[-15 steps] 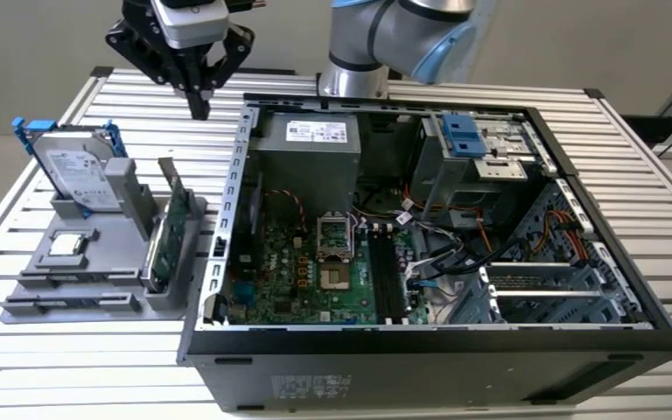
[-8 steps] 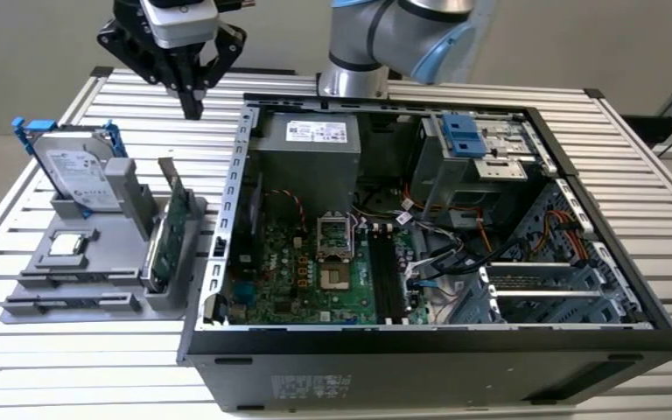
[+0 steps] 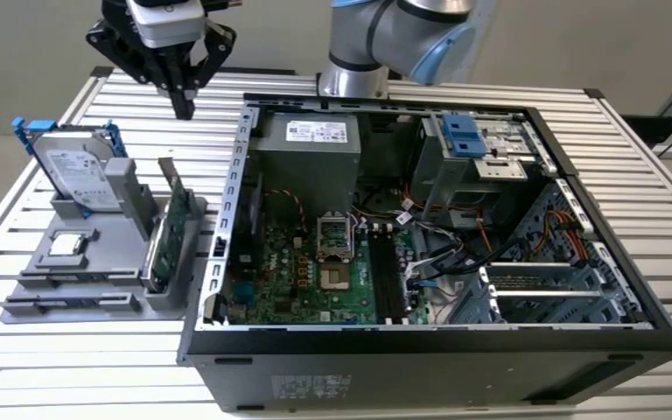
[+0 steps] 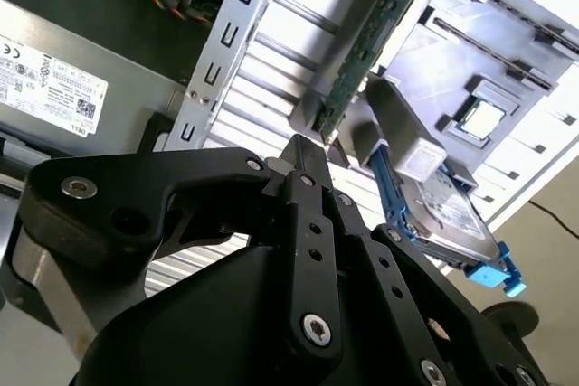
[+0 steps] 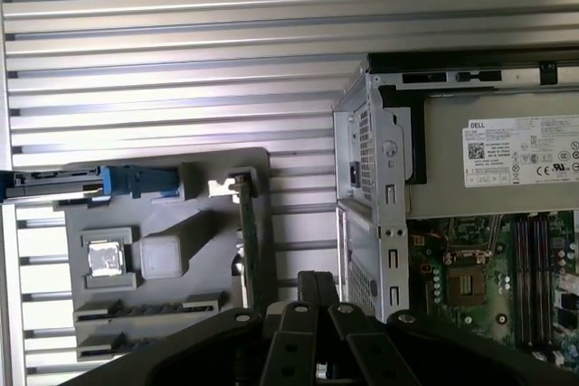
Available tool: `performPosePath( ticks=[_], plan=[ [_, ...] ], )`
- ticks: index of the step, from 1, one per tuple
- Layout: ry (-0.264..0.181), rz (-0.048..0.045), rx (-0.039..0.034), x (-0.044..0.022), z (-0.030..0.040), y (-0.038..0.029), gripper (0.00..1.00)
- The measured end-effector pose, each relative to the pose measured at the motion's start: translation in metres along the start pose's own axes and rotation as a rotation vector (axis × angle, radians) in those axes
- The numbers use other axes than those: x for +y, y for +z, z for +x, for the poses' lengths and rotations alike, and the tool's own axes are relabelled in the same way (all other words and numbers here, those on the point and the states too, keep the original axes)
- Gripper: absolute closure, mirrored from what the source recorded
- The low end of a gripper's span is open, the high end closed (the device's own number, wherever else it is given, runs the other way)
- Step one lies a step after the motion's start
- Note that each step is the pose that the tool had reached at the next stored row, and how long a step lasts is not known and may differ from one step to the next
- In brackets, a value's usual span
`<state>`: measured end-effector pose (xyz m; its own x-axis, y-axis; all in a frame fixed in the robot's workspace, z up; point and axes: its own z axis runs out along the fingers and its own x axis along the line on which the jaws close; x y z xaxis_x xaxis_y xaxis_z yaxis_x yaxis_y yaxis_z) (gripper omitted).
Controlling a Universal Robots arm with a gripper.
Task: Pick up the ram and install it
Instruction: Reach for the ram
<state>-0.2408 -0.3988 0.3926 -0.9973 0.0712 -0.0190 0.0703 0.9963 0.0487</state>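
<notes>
The ram (image 3: 164,249) is a slim green board with dark chips. It stands on its long edge in a slot of the grey holder (image 3: 73,280) on the exterior view's left. In the first wrist view the ram (image 5: 249,250) shows as a thin green line, and in the second wrist view the ram (image 4: 380,24) runs away from the fingers. My gripper (image 3: 182,107) hangs above the table behind the holder, well apart from the ram. Its black fingers (image 4: 303,155) are shut together with nothing between them, as the fingertips (image 5: 317,282) also show.
An open computer case (image 3: 213,262) lies beside the holder, with its motherboard (image 3: 301,271) and dark memory slots (image 3: 385,280) exposed. A silver hard drive in a blue frame (image 3: 77,166) stands at the holder's back, with a lower grey block (image 3: 175,188) beside it. The table is ribbed metal (image 5: 181,61).
</notes>
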Motion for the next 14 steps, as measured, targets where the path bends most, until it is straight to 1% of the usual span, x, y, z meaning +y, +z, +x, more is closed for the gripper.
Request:
performPosePath(
  ticks=[14],
  plan=[
    [0.000, -0.0001, -0.0001, -0.0011, 0.0152, -0.0003, 1.00]
  ],
)
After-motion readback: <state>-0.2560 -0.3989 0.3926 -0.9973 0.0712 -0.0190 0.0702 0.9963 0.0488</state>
